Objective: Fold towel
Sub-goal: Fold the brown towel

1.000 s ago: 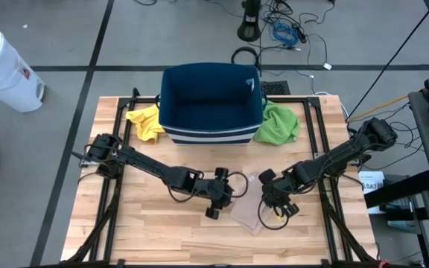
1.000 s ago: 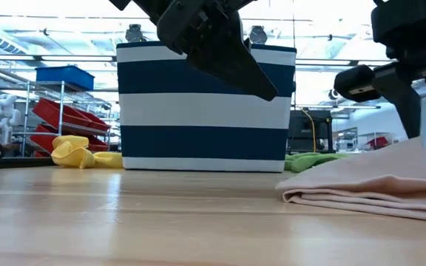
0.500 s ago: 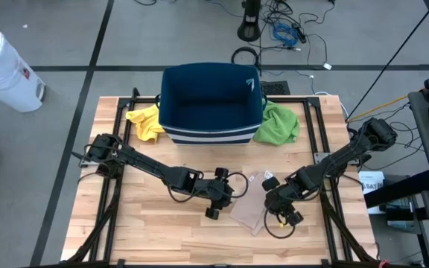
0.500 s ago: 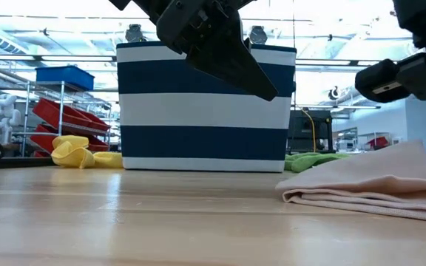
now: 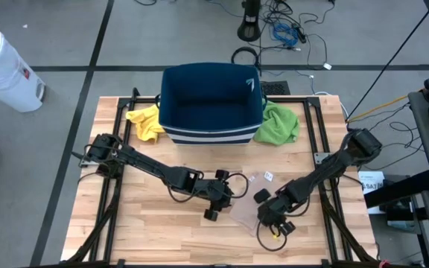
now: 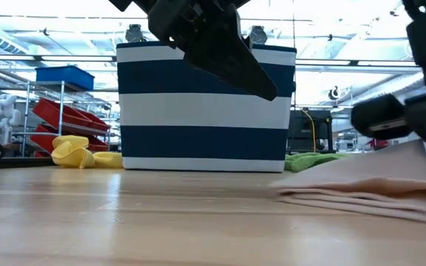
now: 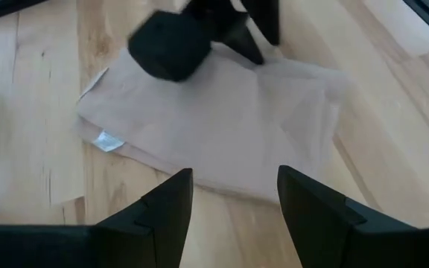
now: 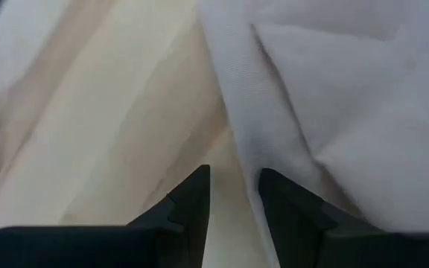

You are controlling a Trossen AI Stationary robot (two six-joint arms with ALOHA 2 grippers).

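Two grippers: both over the front half of the table, only the right one low, one on each side of the beige towel.
Towel: lying flat on the wood near the middle, already doubled into a compact stack, layered edges plain in the low view; white tag showing at one corner.
Left gripper: just beside the towel's left edge, fingers half open, holding nothing; cloth visible ahead between the finger tips in its wrist view.
Right gripper: over the towel's front right part, fingers set to a narrow gap with tips at a folded edge; no cloth pinched between them.
Step in hand: likely between folds, or tidying the last one.
Next move calls for: closing on one loose edge or corner only, lifting cleanly, carrying it across without dragging the stack.
Elsewhere: striped blue bin at the back, yellow cloth and green cloth beside it, well apart from the towel.
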